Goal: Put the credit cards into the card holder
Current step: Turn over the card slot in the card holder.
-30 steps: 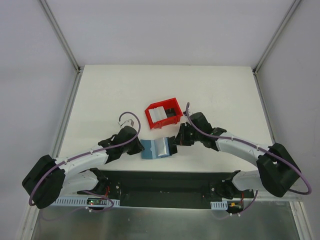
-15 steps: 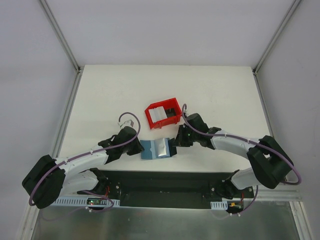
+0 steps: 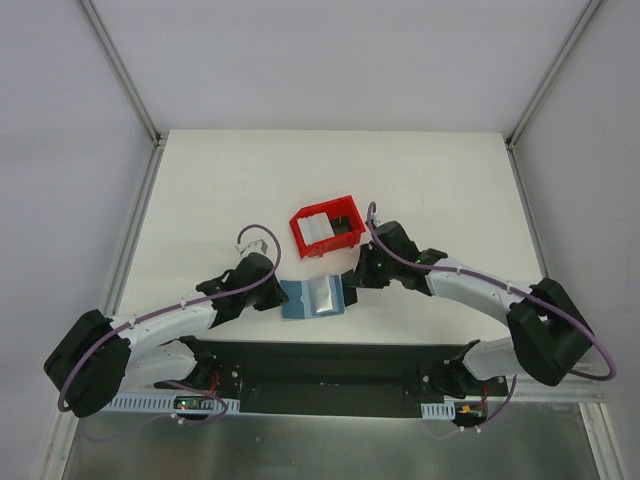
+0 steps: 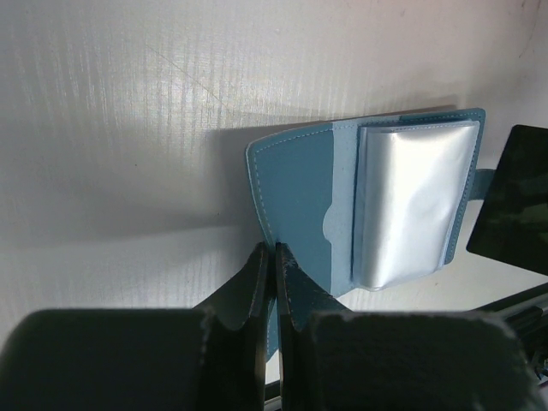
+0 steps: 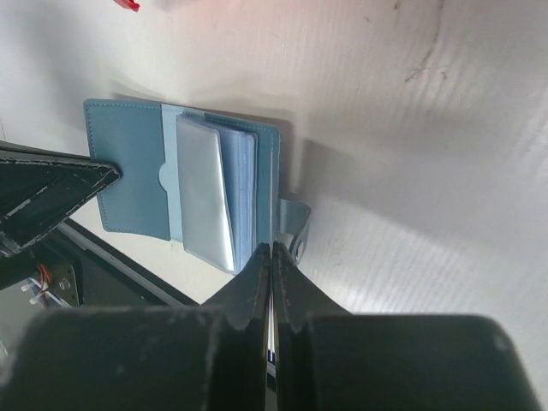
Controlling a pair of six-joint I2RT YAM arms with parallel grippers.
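Loading is occupying both arms right now: the card holder (image 3: 313, 298) is lying open and flat on the white surface (image 3: 220, 190), just below the middle of the overhead frame, and each arm is working one side of it. The left gripper (image 4: 272, 255) is showing its jaws pressed fully together, tips sitting on the teal cover's outer edge at the left of the spread. The right gripper (image 5: 271, 253) is closed just as tightly, tips holding a black card beside the opposite edge, near the clasp tab (image 5: 295, 224). Whether the left one is pinching the cover or only pinning it down, I cannot tell from these views. Between them the silvery sleeves (image 4: 411, 205) are facing up, bulging slightly. One black card is already at the holder: the other credit cards (image 3: 316, 228) are waiting as a pale stack inside the red bin (image 3: 322, 207), a little above the holder in the overhead view and apart from it. So the loading itself is looking just begun. Judging ahead, the right arm is going to have to slide its black card into a sleeve, while the other is keeping the holder from sliding or folding shut.
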